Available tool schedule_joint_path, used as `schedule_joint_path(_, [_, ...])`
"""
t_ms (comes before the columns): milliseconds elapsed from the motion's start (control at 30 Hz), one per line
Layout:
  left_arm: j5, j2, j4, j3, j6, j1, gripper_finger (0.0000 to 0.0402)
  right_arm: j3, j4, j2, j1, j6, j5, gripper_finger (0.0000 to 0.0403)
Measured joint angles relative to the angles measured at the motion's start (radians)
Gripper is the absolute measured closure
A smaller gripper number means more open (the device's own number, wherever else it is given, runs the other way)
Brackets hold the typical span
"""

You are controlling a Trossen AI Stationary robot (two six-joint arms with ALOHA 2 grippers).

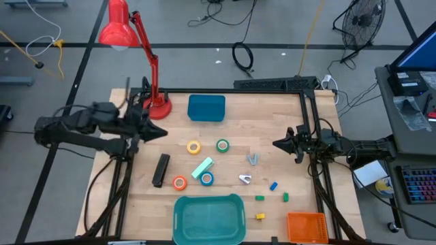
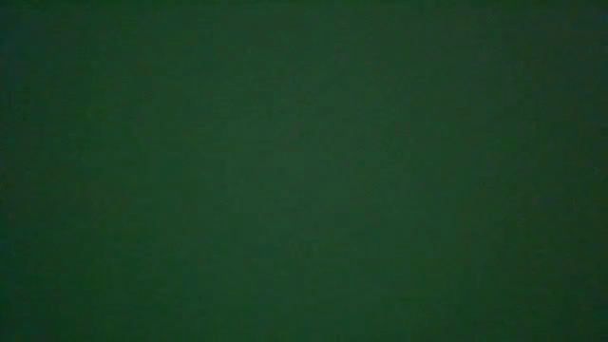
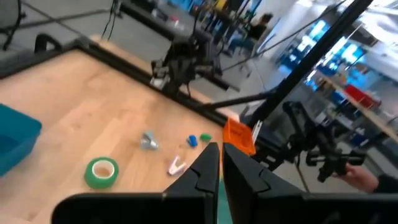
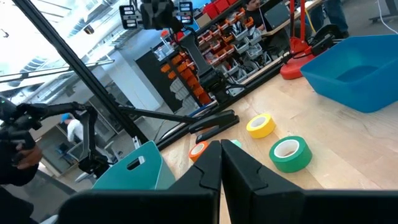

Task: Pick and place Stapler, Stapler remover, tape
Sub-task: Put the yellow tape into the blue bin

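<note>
Two dark arms, tapered black pincers

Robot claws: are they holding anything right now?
No. The left gripper and right gripper are both shut on nothing, hovering at the table's sides.

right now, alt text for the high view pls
Overhead view of a wooden table: the left gripper and right gripper hover shut and empty at opposite sides. Between them lie a black stapler and yellow, green, orange and blue tape rolls, with a teal tray at the front edge.
</note>
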Motion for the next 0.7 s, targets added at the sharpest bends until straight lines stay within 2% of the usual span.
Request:
schedule_joint_path(67, [0.015, 0.025, 0.019, 0.000, 0.001, 0.000, 0.0380, 0.000, 0.003, 0.000, 0.000, -0.056, 0.018, 0.0403])
schedule_joint_path(133, [0.033, 0.043, 0.027, 0.000, 0.000, 0.000, 0.0380, 0.000, 0.031, 0.000, 0.000, -0.070, 0.095, 0.0403])
schedule_joint_path(233, [0.052, 0.058, 0.032, 0.000, -0.012, 0.000, 0.0380, 0.000, 0.119, 0.000, 0.000, 0.056, 0.244, 0.0403])
schedule_joint_path(333, [0.054, 0.062, 0.031, 0.000, -0.027, 0.000, 0.0380, 0.000, 0.217, 0.000, 0.000, 0.262, 0.396, 0.0403])
schedule_joint_path(467, [0.064, 0.059, 0.032, 0.000, -0.034, -0.001, 0.0380, 0.000, 0.321, 0.000, 0.000, 0.500, 0.540, 0.0403])
schedule_joint_path(700, [0.108, 0.059, 0.003, 0.000, -0.046, -0.001, 0.0380, 0.000, 0.400, 0.000, 0.000, 0.533, 0.876, 0.0403])
